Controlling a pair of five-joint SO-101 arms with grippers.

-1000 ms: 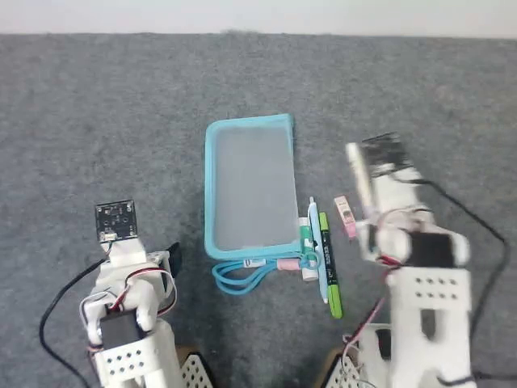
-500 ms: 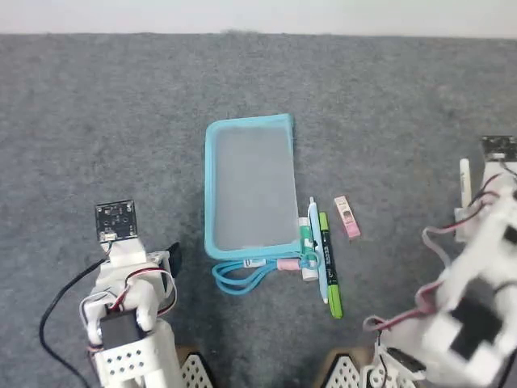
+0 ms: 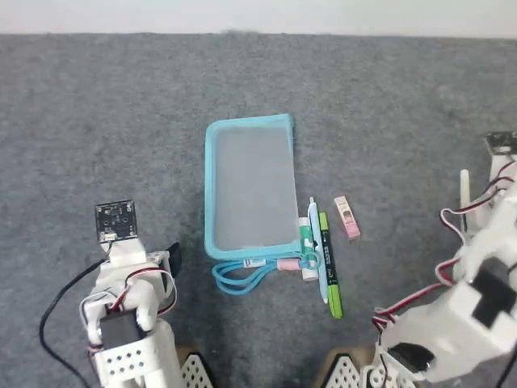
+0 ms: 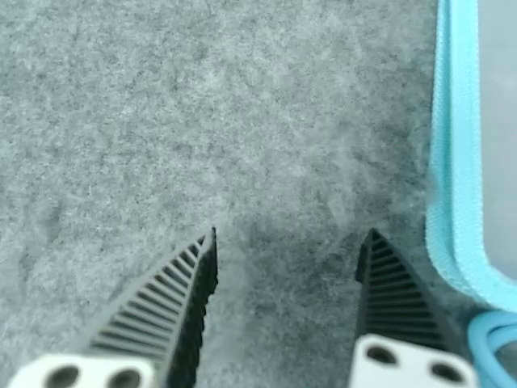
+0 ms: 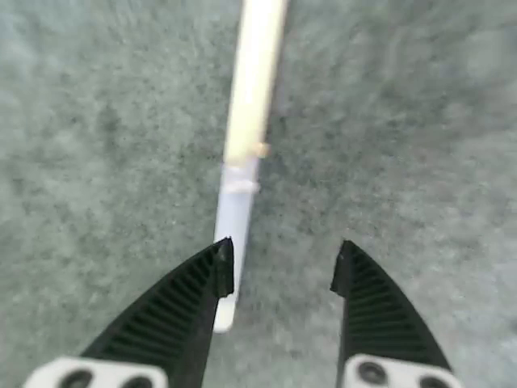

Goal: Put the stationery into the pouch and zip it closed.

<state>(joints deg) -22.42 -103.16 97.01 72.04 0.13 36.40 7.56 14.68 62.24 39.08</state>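
The grey felt counter (image 3: 121, 105) carries a flat rectangular pouch (image 3: 250, 186) at its middle. The pouch is teal-edged with a pale see-through face and has a blue cord loop (image 3: 241, 276) at its near end. The left claw (image 4: 287, 238) hangs spread over bare counter beside the pouch's edge. The right claw (image 5: 283, 246), also spread, sits far right over a cream-and-white pen (image 5: 250, 113). A white-green pen (image 3: 304, 234), a light blue pen (image 3: 313, 212) and a green marker (image 3: 331, 283) lie together just right of the pouch, with a small pink piece (image 3: 346, 217) near them.

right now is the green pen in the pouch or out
Out: the green pen lies on the grey mat outside the pouch, near its corner.
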